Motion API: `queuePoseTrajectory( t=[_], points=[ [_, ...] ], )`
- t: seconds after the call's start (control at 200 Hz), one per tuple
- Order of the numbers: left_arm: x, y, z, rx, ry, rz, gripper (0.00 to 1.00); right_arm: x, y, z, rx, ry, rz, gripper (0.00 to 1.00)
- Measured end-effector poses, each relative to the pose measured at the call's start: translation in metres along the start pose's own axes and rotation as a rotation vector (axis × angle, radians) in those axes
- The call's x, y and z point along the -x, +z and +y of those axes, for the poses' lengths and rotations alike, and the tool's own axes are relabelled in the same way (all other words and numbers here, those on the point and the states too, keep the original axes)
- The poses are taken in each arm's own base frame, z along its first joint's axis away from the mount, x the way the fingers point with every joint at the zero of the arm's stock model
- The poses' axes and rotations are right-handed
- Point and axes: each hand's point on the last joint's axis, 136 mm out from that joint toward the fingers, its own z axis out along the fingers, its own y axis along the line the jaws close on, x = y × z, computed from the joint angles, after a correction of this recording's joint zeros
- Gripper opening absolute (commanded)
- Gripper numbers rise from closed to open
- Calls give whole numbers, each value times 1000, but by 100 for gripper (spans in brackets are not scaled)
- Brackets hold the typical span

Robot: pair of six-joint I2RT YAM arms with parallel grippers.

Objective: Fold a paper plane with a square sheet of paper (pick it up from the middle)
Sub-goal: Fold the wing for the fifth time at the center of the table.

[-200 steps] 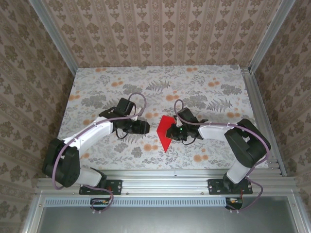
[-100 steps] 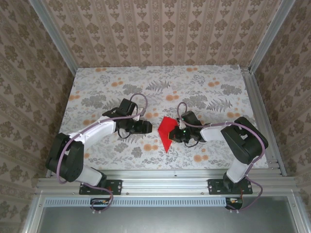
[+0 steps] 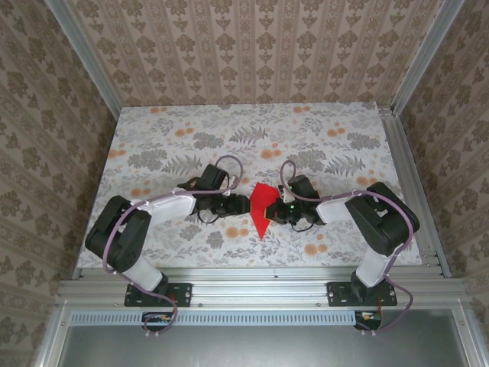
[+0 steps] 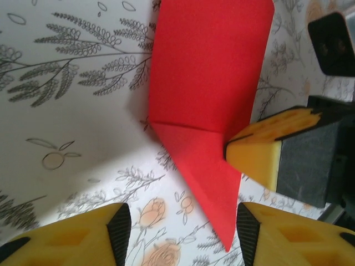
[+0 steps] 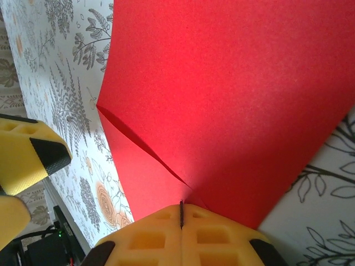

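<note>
Right gripper (image 5: 181, 213) pinched tight on edge of folded red paper (image 4: 208, 66). Left gripper (image 4: 183, 221) jaws parted, just beside paper's pointed end. Flowered table (image 4: 72, 138) beneath.

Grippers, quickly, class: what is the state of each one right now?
Left gripper: open, holding nothing.
Right gripper: shut on the red sheet of paper.

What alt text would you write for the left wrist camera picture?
A creased red sheet of paper, narrowing to a point at the bottom, is pinched at its right edge by the yellow-tipped right claw over a flower-printed table. The left claw stands open along the bottom edge, with the paper's point between its jaws and not touching them.
</note>
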Motion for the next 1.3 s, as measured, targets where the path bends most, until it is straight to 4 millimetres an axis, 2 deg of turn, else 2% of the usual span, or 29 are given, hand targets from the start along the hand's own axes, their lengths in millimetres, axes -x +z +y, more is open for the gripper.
queuePoseTrajectory(
  t=[0.43,0.585,0.835,1.3],
  points=[
    [11,21,-5,-21,-44,-50,50,0,-2,-1,30,-5,-7,1],
    [12,29,-1,-12,-66,-55,49,0,-2,-1,46,-6,-9,1],
    [15,32,3,4,-89,-70,48,0,-3,-1,79,5,-12,0],
    [20,38,0,-15,-102,-77,28,0,-3,-1,94,5,-10,0]
  ],
)
